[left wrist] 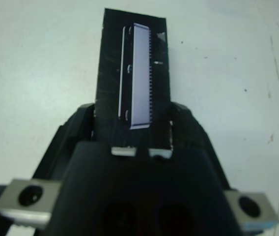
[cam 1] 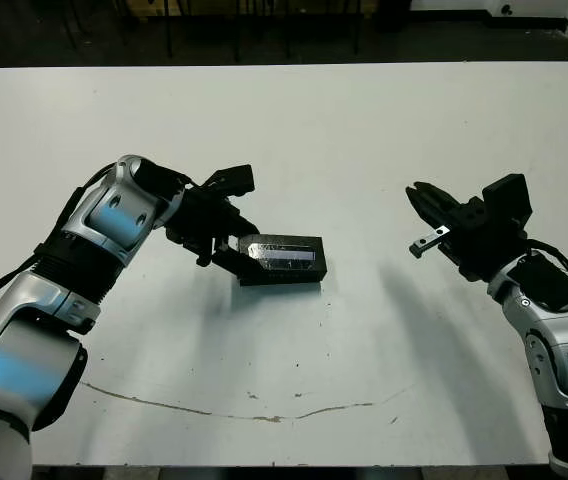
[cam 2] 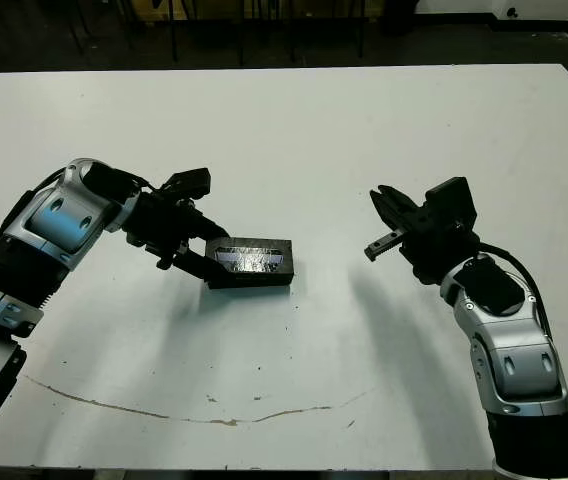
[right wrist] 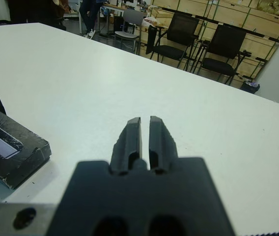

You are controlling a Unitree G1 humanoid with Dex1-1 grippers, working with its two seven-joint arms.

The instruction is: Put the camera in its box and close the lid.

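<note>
The lid (cam 1: 282, 252), a black slab with a silvery strip (left wrist: 140, 73), lies flat on top of the black box (cam 1: 282, 276) left of the table's middle. Together they form one closed block, and the box's inside is hidden. The camera is out of view. My left gripper (cam 1: 232, 246) is at the block's left end, with a finger (left wrist: 181, 123) on each long side, shut on the lid. My right gripper (cam 1: 414, 190) hovers above the table well to the right of the block, shut and holding nothing; its fingertips (right wrist: 140, 120) nearly touch.
A thin brown line (cam 1: 224, 405) runs across the white table (cam 1: 364, 120) near its front edge. Beyond the far edge, in the right wrist view, stand black chairs (right wrist: 188, 29) and stacked crates (right wrist: 237, 46).
</note>
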